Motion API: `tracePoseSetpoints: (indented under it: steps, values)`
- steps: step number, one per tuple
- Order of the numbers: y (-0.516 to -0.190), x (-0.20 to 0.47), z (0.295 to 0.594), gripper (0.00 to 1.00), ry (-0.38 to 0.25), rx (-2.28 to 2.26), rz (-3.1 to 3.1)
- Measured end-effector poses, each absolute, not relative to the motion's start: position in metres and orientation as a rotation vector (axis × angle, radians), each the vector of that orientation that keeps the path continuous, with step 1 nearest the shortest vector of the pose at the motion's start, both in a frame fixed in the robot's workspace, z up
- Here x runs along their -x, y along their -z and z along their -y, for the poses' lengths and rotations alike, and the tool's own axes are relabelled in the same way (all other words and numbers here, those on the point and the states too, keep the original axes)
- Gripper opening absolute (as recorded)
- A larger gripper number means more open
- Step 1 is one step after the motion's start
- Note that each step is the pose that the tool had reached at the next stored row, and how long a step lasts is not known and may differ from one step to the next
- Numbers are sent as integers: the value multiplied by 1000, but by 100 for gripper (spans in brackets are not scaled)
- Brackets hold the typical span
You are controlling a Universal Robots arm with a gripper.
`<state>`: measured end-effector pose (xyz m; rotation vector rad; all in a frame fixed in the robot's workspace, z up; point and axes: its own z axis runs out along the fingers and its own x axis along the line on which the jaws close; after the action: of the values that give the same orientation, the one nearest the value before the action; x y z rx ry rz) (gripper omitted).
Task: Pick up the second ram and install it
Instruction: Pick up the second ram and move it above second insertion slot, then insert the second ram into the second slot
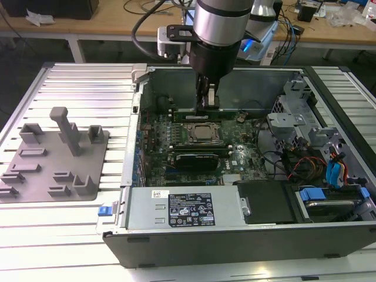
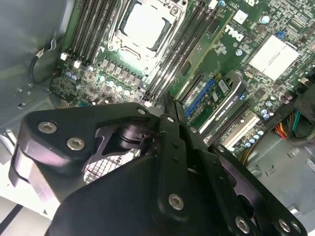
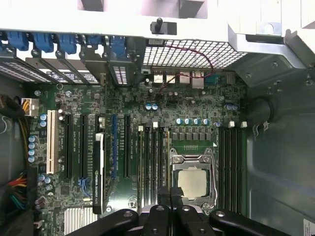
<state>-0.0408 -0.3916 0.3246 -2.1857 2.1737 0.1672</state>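
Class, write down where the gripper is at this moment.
In the exterior view the gripper is down inside the open computer case, over the motherboard right beside the processor socket.

1. This is a robotics lab or electronics workshop.
2. An opened computer case [image 1: 235,249], its motherboard [image 1: 235,161] bare, lies on a slatted metal counter [image 1: 76,82].
3. A robot arm [image 1: 220,23] reaches down into the case.
4. Beside the case, to the exterior view's left, sits a grey fixture tray [image 1: 53,164].
5. Behind the case runs a wooden counter [image 1: 106,20] strewn with cables [image 1: 288,32].
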Motion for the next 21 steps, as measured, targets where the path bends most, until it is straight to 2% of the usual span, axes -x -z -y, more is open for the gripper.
tracePoseSetpoints:
  steps: [6, 21]
  values:
    - [-313, 41, 391, 9, -167, 2186, -2174]
    - [-312, 41, 391, 9, -167, 2186, -2174]
